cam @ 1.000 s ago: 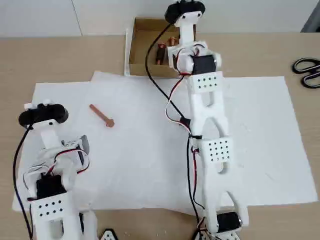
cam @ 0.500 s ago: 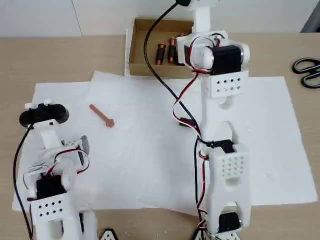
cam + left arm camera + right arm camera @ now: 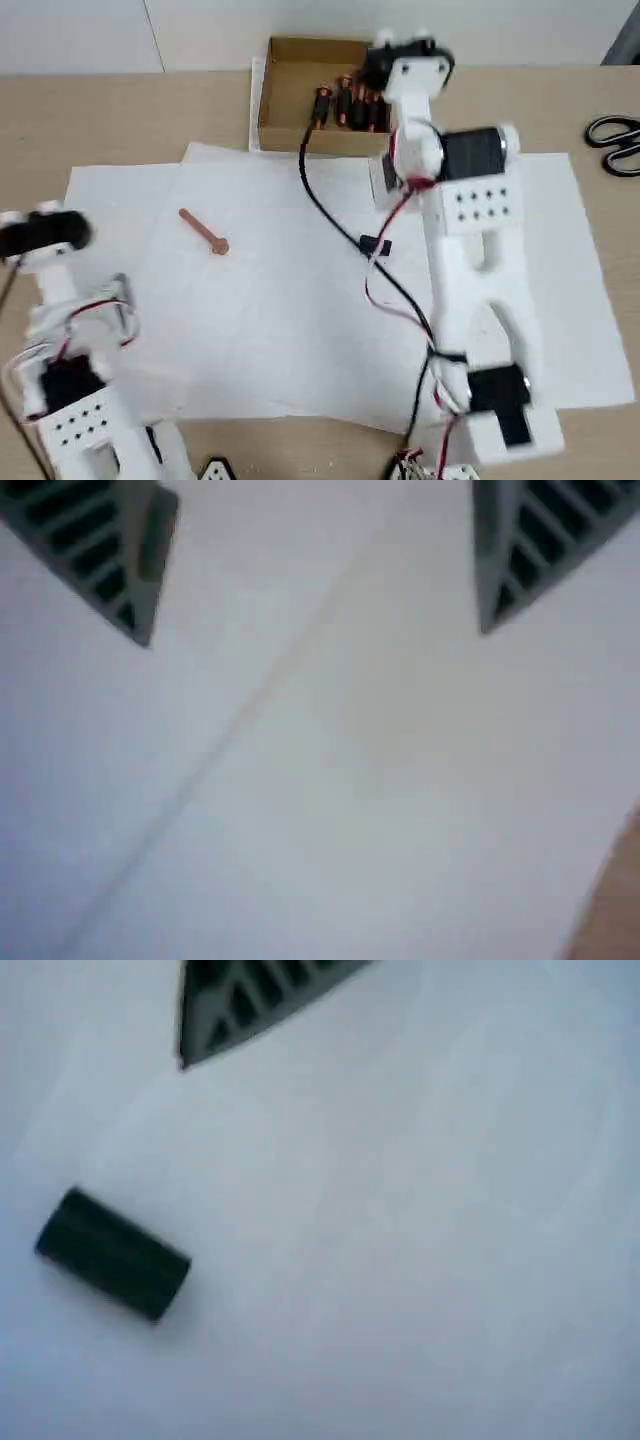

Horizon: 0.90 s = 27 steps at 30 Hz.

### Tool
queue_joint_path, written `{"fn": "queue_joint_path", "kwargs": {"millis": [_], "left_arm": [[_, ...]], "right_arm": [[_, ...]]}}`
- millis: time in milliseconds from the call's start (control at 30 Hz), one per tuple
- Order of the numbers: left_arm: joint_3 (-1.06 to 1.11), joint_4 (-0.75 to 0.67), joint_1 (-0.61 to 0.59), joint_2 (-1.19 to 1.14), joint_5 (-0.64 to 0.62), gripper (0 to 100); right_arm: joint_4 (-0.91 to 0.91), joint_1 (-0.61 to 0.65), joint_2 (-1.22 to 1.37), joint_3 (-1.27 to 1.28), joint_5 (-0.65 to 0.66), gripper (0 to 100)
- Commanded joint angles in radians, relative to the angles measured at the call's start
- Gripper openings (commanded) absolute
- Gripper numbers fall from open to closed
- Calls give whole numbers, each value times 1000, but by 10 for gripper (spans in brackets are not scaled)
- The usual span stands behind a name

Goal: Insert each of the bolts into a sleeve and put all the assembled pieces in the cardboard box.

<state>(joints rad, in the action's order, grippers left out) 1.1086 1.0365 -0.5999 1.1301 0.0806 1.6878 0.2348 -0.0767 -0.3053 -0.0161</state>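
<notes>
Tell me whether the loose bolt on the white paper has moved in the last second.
No. The bolt lies at the same spot on the white paper, at the same angle and just as far from the cardboard box.

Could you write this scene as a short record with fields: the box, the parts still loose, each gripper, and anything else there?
box: cardboard box on the table, several assembled pieces inside
loose bolt: one bolt lying on the white paper, without a sleeve
loose sleeve: one black sleeve lying on the paper, no bolt sticking out
left gripper: open, empty, above bare paper
right gripper: over the paper, near the box
other: scissors on the table, off the paper
</notes>
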Motion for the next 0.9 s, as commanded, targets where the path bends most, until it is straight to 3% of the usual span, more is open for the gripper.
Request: {"fn": "queue_joint_path", "kwargs": {"millis": [0,333,567,633,767,867], "left_arm": [[-165,137,-55,9,52,200],[-464,545,-68,9,49,200],[-515,568,-68,9,52,200],[-506,560,-64,9,54,200],[-501,560,-63,9,54,200],[-501,562,-63,9,52,200]], "right_arm": [[-2,-10,-171,203,-8,155],[-73,-42,-467,611,-6,155],[-226,-298,-475,723,-2,155],[-223,-346,-450,723,63,155],[-194,-346,-394,726,338,156],[-191,-341,-369,726,350,156]]}}
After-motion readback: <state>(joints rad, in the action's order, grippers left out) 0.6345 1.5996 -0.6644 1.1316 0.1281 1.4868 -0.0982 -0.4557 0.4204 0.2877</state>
